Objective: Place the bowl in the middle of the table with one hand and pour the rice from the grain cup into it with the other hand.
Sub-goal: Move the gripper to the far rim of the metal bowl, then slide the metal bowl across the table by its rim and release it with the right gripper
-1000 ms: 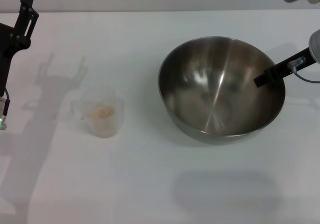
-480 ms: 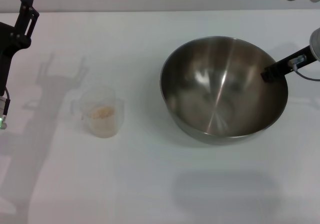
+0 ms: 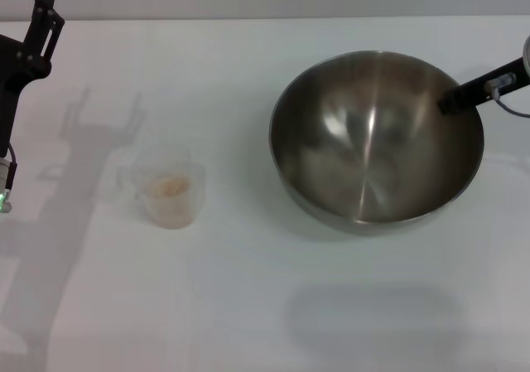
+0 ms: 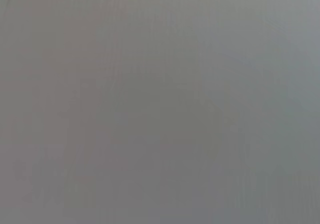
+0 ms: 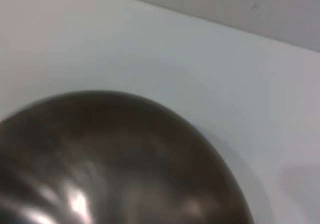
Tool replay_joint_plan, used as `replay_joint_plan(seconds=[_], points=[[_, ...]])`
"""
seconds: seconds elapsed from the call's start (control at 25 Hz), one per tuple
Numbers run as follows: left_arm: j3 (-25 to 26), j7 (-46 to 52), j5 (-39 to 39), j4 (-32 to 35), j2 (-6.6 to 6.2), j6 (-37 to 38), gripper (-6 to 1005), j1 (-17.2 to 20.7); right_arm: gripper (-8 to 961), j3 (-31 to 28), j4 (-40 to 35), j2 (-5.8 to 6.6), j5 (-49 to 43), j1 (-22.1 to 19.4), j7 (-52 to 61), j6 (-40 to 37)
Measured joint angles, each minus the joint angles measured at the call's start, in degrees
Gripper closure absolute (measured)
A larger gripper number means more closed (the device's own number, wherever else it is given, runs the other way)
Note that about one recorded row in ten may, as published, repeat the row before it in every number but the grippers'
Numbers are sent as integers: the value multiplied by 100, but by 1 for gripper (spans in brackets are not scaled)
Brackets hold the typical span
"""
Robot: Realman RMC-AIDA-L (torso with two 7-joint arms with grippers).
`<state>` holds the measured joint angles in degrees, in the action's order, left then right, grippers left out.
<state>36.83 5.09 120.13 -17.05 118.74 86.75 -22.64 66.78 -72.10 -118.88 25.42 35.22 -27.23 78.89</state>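
The steel bowl [image 3: 373,148] is on the right half of the white table [image 3: 248,306]; its shiny inside fills the lower left of the right wrist view [image 5: 110,164]. My right gripper [image 3: 454,103] reaches in from the right edge and is shut on the bowl's far right rim, one black finger inside the wall. The clear grain cup [image 3: 170,194] stands upright at the left with a small heap of rice [image 3: 168,186] in it. My left gripper [image 3: 45,16] hangs open and empty at the far left, well behind the cup. The left wrist view shows only plain grey.
The left arm's shadow falls on the table between the left arm and the cup. Bare tabletop lies between the cup and the bowl and along the front edge.
The bowl has shifted to the right and toward the back with my right gripper on its rim, and it looks larger. The cup and the left arm have not moved.
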Motion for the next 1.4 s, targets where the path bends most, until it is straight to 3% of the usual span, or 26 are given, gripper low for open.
replay_joint_plan(seconds=[0.48,0.8,1.4], points=[[0,0,1,0,-7,4,185,-4,944,-265,-301,-1,457,-105,-210,-109],[0,0,1,0,-9,16,185,-6,940,-305,-341,-10,1393,-188,-514,-163],[-1,0,19,9,-9,18,186,-13,934,-142,991,3,1812,230,-805,-302]])
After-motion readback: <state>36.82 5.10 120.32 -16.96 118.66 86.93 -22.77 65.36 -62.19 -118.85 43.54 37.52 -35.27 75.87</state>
